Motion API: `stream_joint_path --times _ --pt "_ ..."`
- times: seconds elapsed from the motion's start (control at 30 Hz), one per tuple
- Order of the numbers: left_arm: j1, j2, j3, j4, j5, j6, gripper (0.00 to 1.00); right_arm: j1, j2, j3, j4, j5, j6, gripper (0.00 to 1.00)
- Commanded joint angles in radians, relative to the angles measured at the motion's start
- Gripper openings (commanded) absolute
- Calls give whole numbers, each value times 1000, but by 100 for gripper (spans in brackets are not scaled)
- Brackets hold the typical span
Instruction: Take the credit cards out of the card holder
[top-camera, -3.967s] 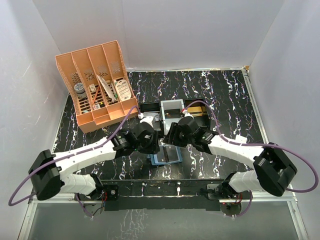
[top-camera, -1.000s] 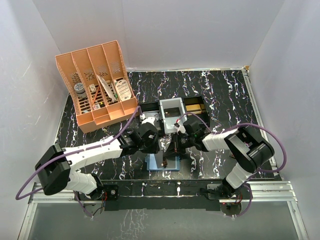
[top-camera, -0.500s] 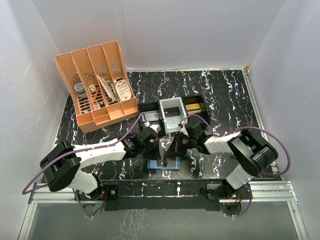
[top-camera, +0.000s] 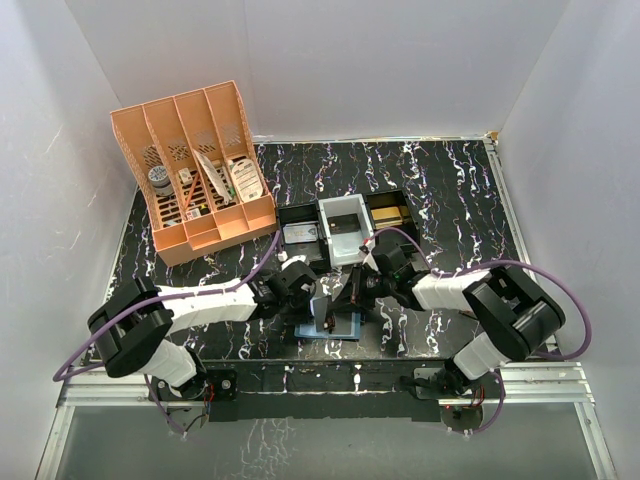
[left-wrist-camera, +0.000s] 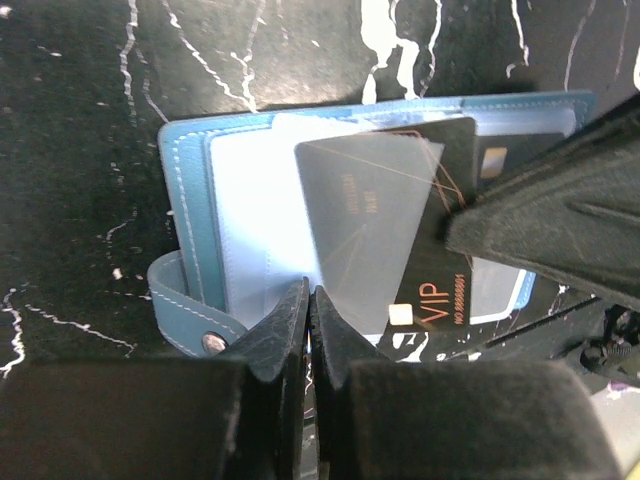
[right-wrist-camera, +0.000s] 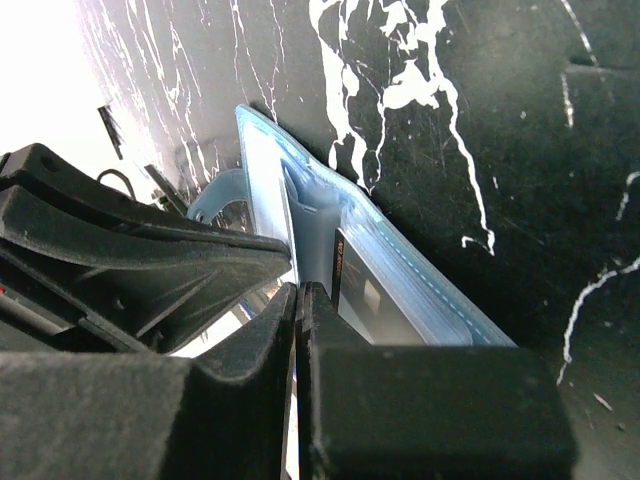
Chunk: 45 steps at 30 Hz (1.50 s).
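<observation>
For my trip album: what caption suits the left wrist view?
Black VIP card angled partly out of an open blue wallet, left jaws shut at its near edge.

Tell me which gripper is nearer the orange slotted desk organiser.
Left, narrowly. Both meet over the teal card holder; the left gripper sits on the organiser's side, the right gripper just beyond.

Left gripper and right gripper meeting over teal card holder, black credit card between them, marbled black table, orange desk organizer back left.

open teal card holder lies flat, black card slanted in pocket.
</observation>
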Motion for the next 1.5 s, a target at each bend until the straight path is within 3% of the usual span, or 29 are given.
stream_joint_path --times 0.0,0.33,0.57,0.8,1.47 --pt "5 29 24 -158 -125 -48 0 1 -81 9 -47 65 14 0" --pt "4 23 -10 -95 -86 -41 0 8 -160 -87 -25 98 100 1" --pt "4 36 -16 -50 -22 -1 0 24 -149 -130 93 84 178 18" --pt "4 69 -21 -57 -22 -25 0 58 -158 -184 192 118 273 25" --pt "4 40 -29 -75 -31 -23 0 113 -79 -156 268 185 281 15"
